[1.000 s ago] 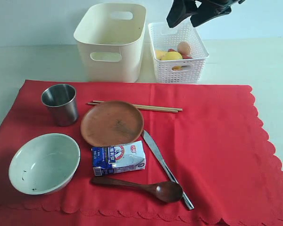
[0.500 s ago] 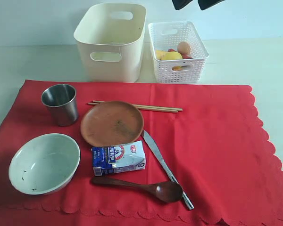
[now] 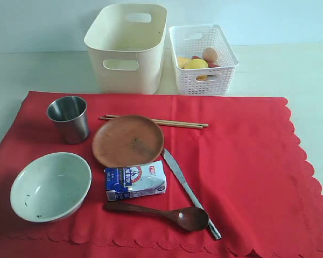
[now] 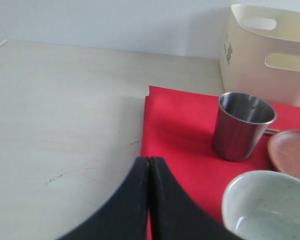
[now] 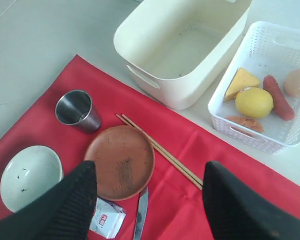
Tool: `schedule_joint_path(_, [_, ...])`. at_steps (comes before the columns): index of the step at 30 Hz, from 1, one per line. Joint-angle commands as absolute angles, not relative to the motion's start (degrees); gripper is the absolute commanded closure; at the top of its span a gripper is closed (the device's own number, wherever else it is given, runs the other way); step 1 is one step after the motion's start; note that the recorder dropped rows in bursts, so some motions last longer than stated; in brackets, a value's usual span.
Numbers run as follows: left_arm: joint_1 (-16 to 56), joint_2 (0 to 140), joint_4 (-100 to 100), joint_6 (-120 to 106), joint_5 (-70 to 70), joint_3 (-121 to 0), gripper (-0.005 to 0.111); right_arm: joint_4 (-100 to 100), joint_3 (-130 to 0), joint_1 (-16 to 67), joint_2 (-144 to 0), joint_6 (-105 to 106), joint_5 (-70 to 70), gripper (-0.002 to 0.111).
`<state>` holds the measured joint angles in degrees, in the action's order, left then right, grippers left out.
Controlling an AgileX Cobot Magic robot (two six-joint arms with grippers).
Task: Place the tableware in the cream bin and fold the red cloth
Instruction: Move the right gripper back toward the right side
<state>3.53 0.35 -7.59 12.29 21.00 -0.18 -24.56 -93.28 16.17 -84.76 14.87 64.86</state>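
Two claws, two poses: the left gripper point(image 4: 149, 161) hangs low over the bare tabletop point(image 4: 65, 125) just off the edge of the red cloth point(image 3: 247, 177), its black fingers pressed tip to tip with nothing between them; the right gripper point(image 5: 149, 172) is high up and looks steeply down, its fingers point(image 5: 75, 200) spread wide and holding nothing.

Taking the round brown plate point(image 3: 128, 141) as the middle of a dial in the exterior view: the steel cup point(image 3: 69, 118) stands upright at 10 o'clock; the bowl point(image 3: 50, 185) sits at 8; the milk carton point(image 3: 135, 181) lies on its side at 6, touching the plate's rim, blue and white with a small red mark, its print too small to read; the wooden spoon point(image 3: 161, 212) lies beyond it; the knife point(image 3: 185, 188) slants off at 4 to 5; the chopsticks point(image 3: 161, 122) lie side by side from 12 to 2.

All of it rests on the cloth, which is spread flat; the cream bin point(image 3: 128, 48) stands off the cloth at 12, with an unreadable dark label point(image 4: 228, 51) on one wall; a white basket point(image 3: 203, 80) of food is just beside it at 1; the table is pale and faintly scuffed, against a plain pale wall.
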Motion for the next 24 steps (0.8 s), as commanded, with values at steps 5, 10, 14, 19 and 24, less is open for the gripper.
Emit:
schedule_joint_path(5, [3.33,0.0,-7.27,12.3,20.5,0.0,0.107,-25.42,-89.99,16.01,-76.44,14.91,66.91,0.049])
schedule_joint_path(10, [3.33,0.0,-7.27,12.3,20.5,0.0,0.107,-26.07,-80.36,16.01,-70.68,15.15,65.61,0.049])
schedule_joint_path(14, [3.33,0.0,-7.27,12.3,20.5,0.0,0.107,-26.07,-74.2,16.01,-66.78,16.04,64.33,0.049])
schedule_joint_path(19, [3.33,0.0,-7.27,12.3,20.5,0.0,0.107,-26.07,-67.68,16.01,-62.16,16.65,62.99,0.049])
schedule_joint_path(24, [3.33,0.0,-7.27,12.3,20.5,0.0,0.107,-26.19,-62.55,16.01,-58.51,17.87,62.26,0.049])
